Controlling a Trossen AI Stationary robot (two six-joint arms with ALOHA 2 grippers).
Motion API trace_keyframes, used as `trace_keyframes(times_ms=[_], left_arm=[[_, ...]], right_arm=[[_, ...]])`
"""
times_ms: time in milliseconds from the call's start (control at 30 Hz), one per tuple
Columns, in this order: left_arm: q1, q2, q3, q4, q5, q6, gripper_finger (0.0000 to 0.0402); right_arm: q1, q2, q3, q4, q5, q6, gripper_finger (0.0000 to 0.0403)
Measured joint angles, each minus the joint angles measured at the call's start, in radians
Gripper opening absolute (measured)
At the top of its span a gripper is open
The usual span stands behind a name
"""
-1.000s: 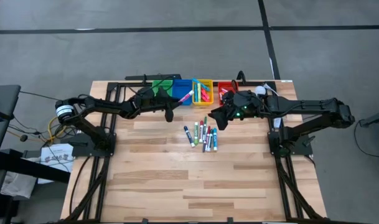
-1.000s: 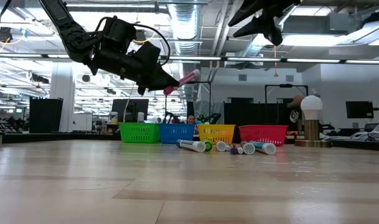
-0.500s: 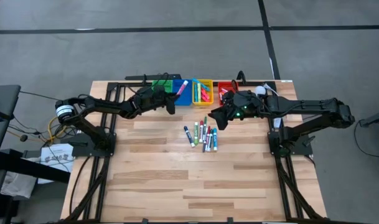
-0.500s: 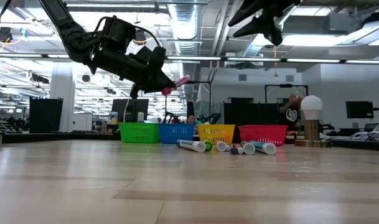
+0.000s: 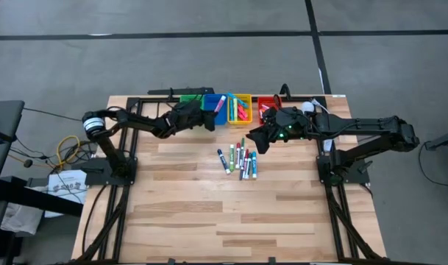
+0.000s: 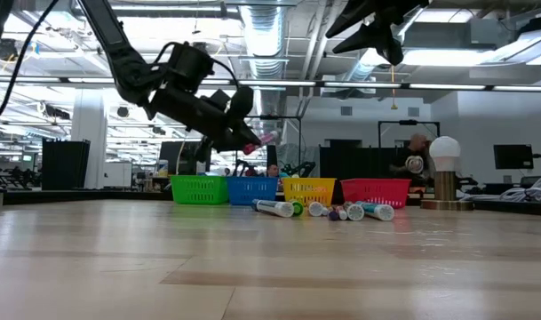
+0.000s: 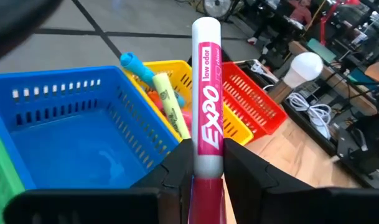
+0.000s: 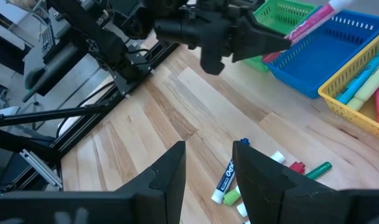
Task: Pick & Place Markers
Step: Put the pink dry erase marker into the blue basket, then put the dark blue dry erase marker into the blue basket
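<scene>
1. Above the blue bin (image 5: 213,110), the left gripper (image 5: 211,118) pinches a pink marker (image 5: 221,102).
2. Just right of the blue bin, the yellow bin (image 5: 240,107) holds markers.
3. Right of and nearer than the blue bin, loose markers (image 5: 239,159) lie under the right gripper (image 5: 250,138), its fingers parted and empty.

Bright, even overhead light; sharp.

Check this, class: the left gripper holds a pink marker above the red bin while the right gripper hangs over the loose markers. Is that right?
Not quite. The left gripper holds the pink marker above the blue bin, as the left wrist view shows. The right gripper hangs over the loose markers.
</scene>
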Motion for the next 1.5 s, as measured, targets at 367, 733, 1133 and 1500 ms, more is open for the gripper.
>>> trace_keyframes(times_ms=[367,733,1133,1500], left_arm=[[0.089,0.009,0.014,-0.033,-0.006,0.000,0.0105],[0.089,-0.015,0.013,-0.022,0.045,0.089,0.0120],[-0.090,-0.315,0.013,-0.295,0.230,0.967,0.0113],[-0.278,-0.270,0.021,-0.537,0.029,1.124,0.0112]], right_arm=[[0.000,0.000,0.000,0.000,0.000,-0.001,0.0123],[0.003,0.000,0.000,-0.003,0.000,-0.003,0.0123],[0.003,0.000,0.000,-0.242,-0.002,-0.249,0.0123],[0.020,0.000,0.000,-0.428,-0.005,-0.472,0.0123]])
